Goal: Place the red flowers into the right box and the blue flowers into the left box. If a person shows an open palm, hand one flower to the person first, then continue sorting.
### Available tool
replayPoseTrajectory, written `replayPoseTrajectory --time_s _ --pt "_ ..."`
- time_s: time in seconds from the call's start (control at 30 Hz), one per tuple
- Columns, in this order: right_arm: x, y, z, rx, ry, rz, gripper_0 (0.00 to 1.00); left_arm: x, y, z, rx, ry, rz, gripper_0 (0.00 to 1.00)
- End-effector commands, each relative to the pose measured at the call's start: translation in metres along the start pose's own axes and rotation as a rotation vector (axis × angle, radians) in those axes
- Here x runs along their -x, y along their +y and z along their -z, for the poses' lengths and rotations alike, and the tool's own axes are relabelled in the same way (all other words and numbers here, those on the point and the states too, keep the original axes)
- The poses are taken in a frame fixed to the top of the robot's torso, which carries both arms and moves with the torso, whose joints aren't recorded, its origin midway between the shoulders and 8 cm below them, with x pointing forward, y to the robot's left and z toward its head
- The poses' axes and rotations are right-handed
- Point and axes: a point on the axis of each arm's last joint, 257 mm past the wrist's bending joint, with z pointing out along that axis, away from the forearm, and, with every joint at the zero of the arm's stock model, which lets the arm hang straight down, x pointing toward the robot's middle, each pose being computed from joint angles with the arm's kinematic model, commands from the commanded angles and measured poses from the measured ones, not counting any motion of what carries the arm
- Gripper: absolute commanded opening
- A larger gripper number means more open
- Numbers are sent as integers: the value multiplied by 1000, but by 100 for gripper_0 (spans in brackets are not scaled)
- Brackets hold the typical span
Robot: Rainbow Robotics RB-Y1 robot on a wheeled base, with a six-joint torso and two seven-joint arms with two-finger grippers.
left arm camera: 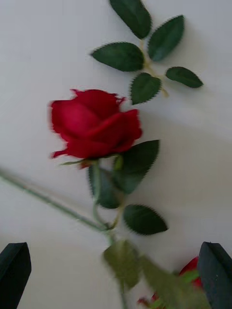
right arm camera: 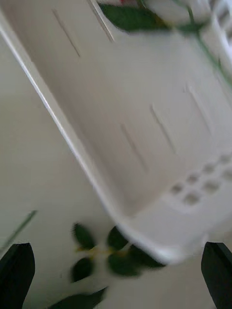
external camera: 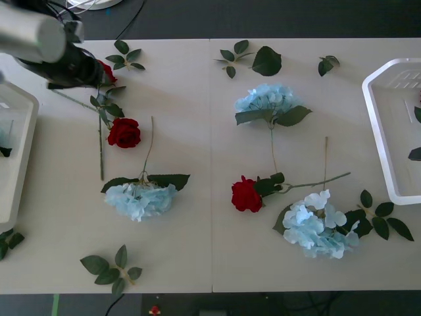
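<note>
Left gripper open, hovering over red rose at table's eleven o'clock. Right gripper open beside lattice basket at three o'clock, leaf sprig beneath.

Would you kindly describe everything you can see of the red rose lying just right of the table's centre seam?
The red rose lies flat on the pale table, right of the seam. Its small, tight, deep-red head looks like fabric and points toward the robot's left. A thin green stem runs from it toward the right box, with dark leaves clustered just behind the head. A blue hydrangea's stem meets it at those leaves. Neither gripper touches it.
</note>
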Motion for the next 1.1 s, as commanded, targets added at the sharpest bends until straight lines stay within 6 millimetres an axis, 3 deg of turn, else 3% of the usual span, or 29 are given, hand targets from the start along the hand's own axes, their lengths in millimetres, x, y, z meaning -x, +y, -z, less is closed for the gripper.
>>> replayPoseTrajectory --time_s 0.03,0.23,0.4,0.77,0.87,1.1 --pt "-1 16 25 -1 6 -60 100 -6 -28 -22 -28 -14 27 100" --pt "-19 23 33 11 19 -76 100 -14 -47 -40 -41 -27 27 100" --pt "-33 20 34 11 16 -65 100 -13 -49 -48 -47 -70 26 100" --pt "-53 23 40 31 17 -39 100 -7 -11 -47 40 -103 8 100" --pt "-63 30 40 49 71 -225 100 -11 -5 -49 50 -99 14 100" --pt "-89 74 41 56 184 -699 100 -34 11 -65 48 -116 53 100"
